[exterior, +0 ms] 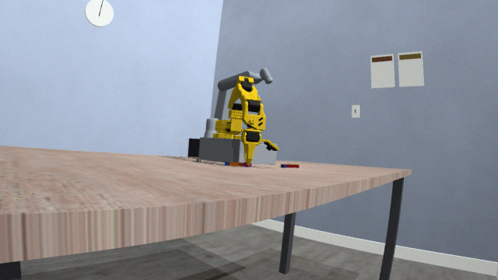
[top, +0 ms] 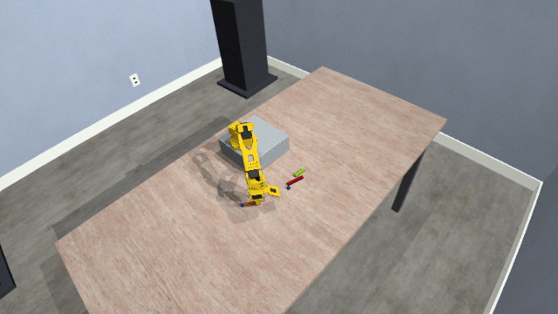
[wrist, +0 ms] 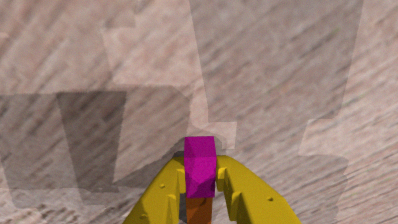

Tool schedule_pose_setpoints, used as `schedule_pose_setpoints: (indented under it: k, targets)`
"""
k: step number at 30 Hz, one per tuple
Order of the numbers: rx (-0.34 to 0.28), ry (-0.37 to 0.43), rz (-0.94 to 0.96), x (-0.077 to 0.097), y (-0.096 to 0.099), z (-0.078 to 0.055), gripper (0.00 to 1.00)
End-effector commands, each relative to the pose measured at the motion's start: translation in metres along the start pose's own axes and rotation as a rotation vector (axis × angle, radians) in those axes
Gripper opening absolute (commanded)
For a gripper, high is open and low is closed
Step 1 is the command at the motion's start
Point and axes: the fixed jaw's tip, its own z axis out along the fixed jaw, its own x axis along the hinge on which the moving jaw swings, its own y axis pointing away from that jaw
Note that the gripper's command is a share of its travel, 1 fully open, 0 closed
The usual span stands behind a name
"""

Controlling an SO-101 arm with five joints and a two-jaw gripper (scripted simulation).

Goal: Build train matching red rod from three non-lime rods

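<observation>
Pincer state: the pincer (wrist: 200, 187) is clamping narrowly on the magenta rod (wrist: 200, 165), one yellow finger showing on each side of it in the wrist view.
Held rod position: the magenta rod is sitting low at the surface (top: 331, 113); whether it is touching the wood cannot be told.
Key relation: the orange rod (top: 248, 203) is lying just behind the magenta rod, its long axis appearing to run on in the same line; the two ends are looking touching or nearly so.
Train so far: a blue rod (top: 241, 205) is sitting at the orange rod's far end, so blue, orange and magenta seem to be forming the line.
Reference: the red rod (top: 295, 180) is lying well apart, with a second blue rod (top: 289, 187) at its end and the lime rod (top: 299, 173) beside it.
Judged next step: releasing and lifting straight up, to avoid nudging the line.
Open room: bare surface is lying ahead of the pincer; all edges are far off.
</observation>
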Motion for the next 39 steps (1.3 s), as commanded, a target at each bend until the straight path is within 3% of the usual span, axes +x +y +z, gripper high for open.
schedule_pose_setpoints:
  k: [1, 21, 39]
  targets:
    - [-0.014, -0.001, 0.003, 0.0026, 0.004, 0.0028, 0.0]
    - [-0.015, -0.001, 0.007, 0.0034, 0.0048, 0.0023, 0.0]
    - [-0.015, -0.001, 0.007, 0.0034, 0.0048, 0.0023, 0.06]
